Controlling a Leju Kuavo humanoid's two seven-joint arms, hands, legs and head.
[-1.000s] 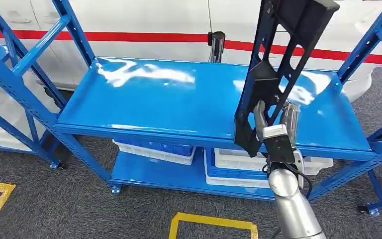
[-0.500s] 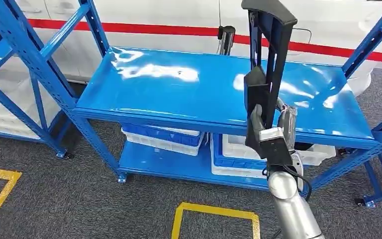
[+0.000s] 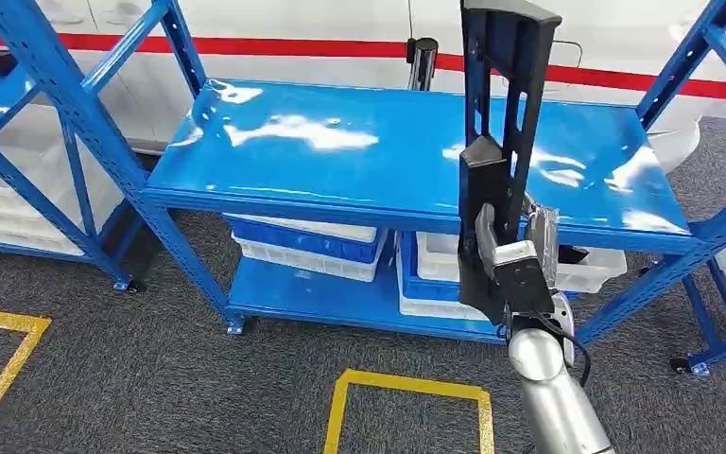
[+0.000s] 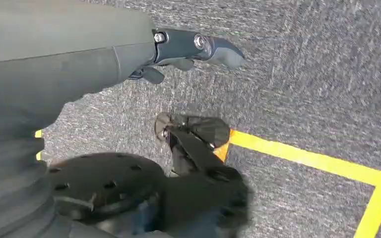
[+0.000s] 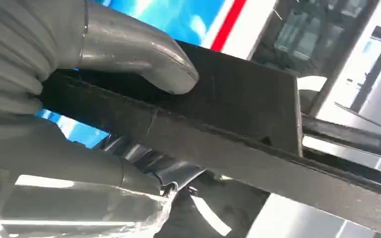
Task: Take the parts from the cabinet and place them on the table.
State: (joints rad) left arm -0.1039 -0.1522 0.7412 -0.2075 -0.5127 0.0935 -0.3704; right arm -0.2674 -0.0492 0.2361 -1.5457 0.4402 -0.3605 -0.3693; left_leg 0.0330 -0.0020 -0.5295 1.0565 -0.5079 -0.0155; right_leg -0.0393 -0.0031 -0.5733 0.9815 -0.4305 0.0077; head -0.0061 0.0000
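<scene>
You are looking down at grey carpet [image 3: 151, 378] marked with yellow tape lines [image 3: 406, 388], and behind it a white wall with a red stripe [image 3: 293, 45]. At the far left stands part of a second blue rack [image 3: 28, 132], cut off by the picture's edge. In the middle is a blue steel shelf rack [image 3: 359, 161]; its glossy top shelf throws back white glare. Underneath, on the lower shelf, sit blue and white plastic bins [image 3: 307, 248], partly hidden by the top shelf's front lip, so you cannot make out what they hold. No readable writing shows anywhere.

Your left hand [image 4: 188, 47] hangs over the carpet, its fingers open and extended with nothing in them.

To the right, your right hand [image 3: 515, 255] grips a long black part [image 3: 493, 123] at its lower end, fingers closed round it. The part stands nearly upright, long axis vertical, in front of the right half of the top shelf, above its front edge. Its top is cut off by the frame. In the right wrist view the thumb [image 5: 144, 59] presses on the part's flat black face, and the far end blurs out.
</scene>
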